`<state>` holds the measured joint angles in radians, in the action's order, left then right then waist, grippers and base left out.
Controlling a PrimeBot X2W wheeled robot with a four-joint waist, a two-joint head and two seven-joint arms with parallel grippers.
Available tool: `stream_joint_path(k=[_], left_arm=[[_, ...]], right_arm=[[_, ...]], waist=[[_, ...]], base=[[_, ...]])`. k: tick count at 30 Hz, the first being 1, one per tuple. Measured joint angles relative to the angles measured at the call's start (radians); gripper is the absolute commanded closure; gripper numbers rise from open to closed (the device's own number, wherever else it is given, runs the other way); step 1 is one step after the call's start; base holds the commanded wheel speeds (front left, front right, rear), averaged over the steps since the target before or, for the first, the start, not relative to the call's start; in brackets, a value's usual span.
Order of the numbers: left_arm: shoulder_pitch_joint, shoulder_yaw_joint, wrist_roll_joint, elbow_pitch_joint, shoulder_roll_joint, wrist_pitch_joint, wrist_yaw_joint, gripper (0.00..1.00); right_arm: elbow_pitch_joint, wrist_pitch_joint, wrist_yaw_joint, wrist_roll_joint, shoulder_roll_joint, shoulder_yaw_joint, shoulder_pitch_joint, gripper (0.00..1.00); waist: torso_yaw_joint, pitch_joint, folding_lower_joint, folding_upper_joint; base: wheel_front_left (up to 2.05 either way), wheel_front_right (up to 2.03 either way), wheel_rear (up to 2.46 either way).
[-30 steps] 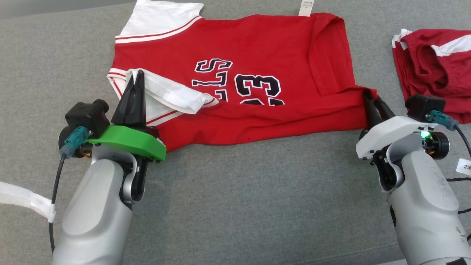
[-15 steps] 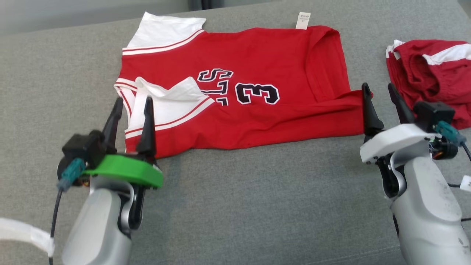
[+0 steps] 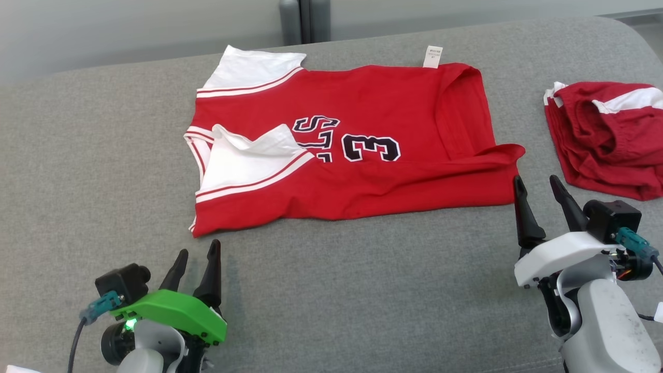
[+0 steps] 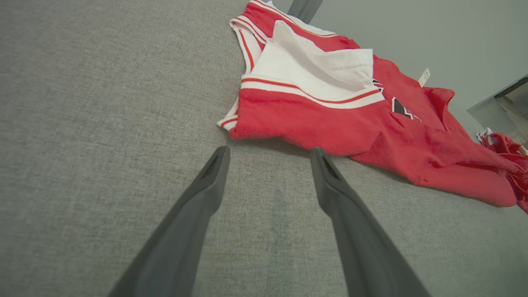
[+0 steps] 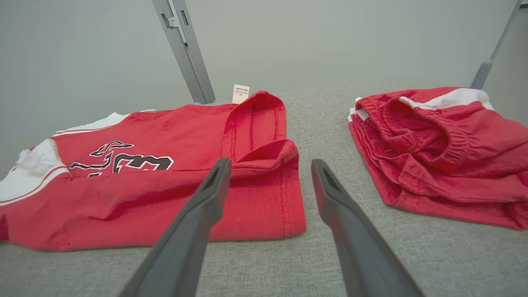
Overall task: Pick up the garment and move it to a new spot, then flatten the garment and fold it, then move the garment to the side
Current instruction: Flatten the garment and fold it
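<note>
Both left gripper (image 3: 198,247) and right gripper (image 3: 535,178) gape near the jersey (image 3: 373,88).

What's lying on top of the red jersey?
A white sleeve is folded onto the jersey, and its near edge is folded up over the front. Together they cover part of the black print; the full print cannot be seen.

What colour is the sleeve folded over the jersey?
The sleeve is white, edged with thin red stripes; the left wrist view shows it best.

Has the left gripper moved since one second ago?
Yes. The left gripper was closed over the white sleeve of the red jersey; now it stands open, nearer the robot, off the cloth.
</note>
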<state>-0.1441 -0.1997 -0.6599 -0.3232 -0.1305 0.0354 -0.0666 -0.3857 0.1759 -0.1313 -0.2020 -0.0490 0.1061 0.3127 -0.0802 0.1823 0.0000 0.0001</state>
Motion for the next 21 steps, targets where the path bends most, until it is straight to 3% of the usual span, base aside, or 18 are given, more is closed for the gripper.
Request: stream_joint_path(k=[6, 16, 17, 19, 20, 21], left_arm=[[-0.023, 0.04, -0.1, -0.006, 0.021, -0.072, 0.007, 0.0], [-0.111, 0.106, -0.199, -0.063, 0.022, -0.105, 0.007, 0.0], [-0.116, 0.11, -0.202, -0.07, 0.022, -0.105, 0.007, 0.03], [-0.125, 0.121, -0.218, -0.082, 0.024, -0.105, 0.007, 0.41], [-0.133, 0.128, -0.225, -0.088, 0.026, -0.104, 0.007, 0.54], [-0.14, 0.132, -0.231, -0.093, 0.026, -0.099, 0.007, 0.58]], right_arm=[[0.04, -0.026, 0.0, -0.006, 0.0, -0.025, -0.016, 0.0], [0.042, -0.047, 0.0, -0.007, 0.0, -0.051, -0.005, 0.0], [0.036, -0.051, 0.0, -0.007, 0.0, -0.052, -0.001, 0.0], [0.02, -0.055, 0.0, -0.013, 0.0, -0.055, 0.011, 0.0], [0.01, -0.058, 0.0, -0.017, 0.0, -0.056, 0.017, 0.0], [0.002, -0.058, 0.0, -0.017, 0.0, -0.057, 0.023, 0.0]], waist=[[-0.023, 0.018, 0.0, 0.0], [-0.067, 0.066, 0.0, 0.0], [-0.069, 0.07, 0.0, 0.0], [-0.075, 0.08, 0.0, 0.0], [-0.076, 0.085, 0.0001, 0.0], [-0.077, 0.088, 0.0, 0.0]], base=[[0.0, 0.0, 0.0], [0.0, 0.0, 0.0], [0.0, 0.0, 0.0], [0.0, 0.0, 0.0], [0.0, 0.0, 0.0], [0.0, 0.0, 0.0]])
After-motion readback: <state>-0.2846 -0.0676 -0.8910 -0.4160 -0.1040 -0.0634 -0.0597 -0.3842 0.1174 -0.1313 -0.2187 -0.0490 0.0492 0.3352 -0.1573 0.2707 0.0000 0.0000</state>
